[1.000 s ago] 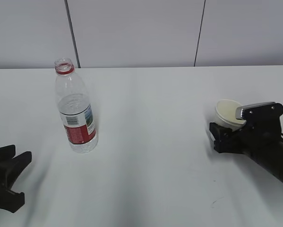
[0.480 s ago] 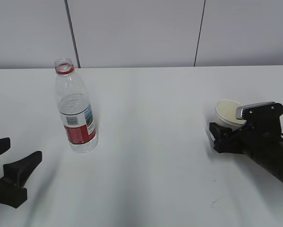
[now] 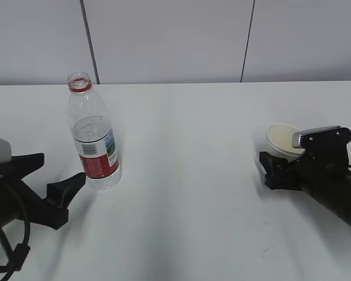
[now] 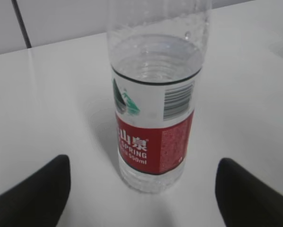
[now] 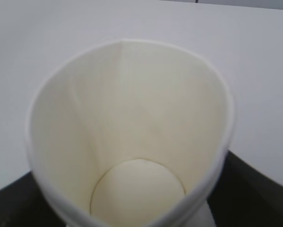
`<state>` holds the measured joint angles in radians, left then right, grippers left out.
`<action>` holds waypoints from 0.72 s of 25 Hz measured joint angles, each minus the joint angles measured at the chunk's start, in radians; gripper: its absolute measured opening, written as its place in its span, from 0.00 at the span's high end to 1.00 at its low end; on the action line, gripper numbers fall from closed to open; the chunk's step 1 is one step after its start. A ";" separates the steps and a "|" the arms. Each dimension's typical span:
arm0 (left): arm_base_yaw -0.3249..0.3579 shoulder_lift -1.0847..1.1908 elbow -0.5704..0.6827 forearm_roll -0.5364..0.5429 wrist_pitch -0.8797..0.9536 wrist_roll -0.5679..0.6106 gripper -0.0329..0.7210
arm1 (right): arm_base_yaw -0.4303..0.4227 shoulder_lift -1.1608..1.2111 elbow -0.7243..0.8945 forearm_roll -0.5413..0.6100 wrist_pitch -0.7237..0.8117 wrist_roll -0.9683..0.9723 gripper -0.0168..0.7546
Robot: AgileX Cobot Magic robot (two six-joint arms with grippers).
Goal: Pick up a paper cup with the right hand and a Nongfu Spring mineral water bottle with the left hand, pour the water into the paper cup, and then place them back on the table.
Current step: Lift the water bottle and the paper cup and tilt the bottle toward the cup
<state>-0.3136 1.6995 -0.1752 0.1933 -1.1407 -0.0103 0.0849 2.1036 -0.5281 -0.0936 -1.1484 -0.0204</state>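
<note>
The Nongfu Spring mineral water bottle point(image 3: 95, 146) stands upright and uncapped on the table point(image 3: 187, 193), left of centre, partly filled. My left hand's gripper point(image 3: 58, 170) is open just short of it at label height, touching nothing. In the left wrist view the bottle point(image 4: 155, 118) stands centred beyond the left gripper point(image 4: 142, 189), one black finger on each side. The paper cup point(image 3: 280, 137) stands at the right with my right hand's gripper point(image 3: 283, 155) shut on it. In the right wrist view the cup point(image 5: 132, 118) is empty, its rim squeezed oval by the right gripper point(image 5: 132, 198).
A small dark scuff mark point(image 3: 269, 249) lies on the tabletop near the right arm. A grey panelled wall point(image 3: 175, 41) runs along the table's far edge. White tabletop stretches between bottle and cup.
My left gripper has come in from the lower left corner toward the bottle, and its fingers have spread wider. The right gripper, cup and bottle have not moved.
</note>
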 joint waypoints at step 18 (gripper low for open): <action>-0.002 0.266 -0.314 0.063 0.001 -0.042 0.19 | 0.000 0.000 -0.002 0.000 0.000 0.002 0.22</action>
<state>-0.3156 1.9659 -0.4888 0.2567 -1.1400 -0.0522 0.0849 2.1036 -0.5304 -0.0936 -1.1484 -0.0188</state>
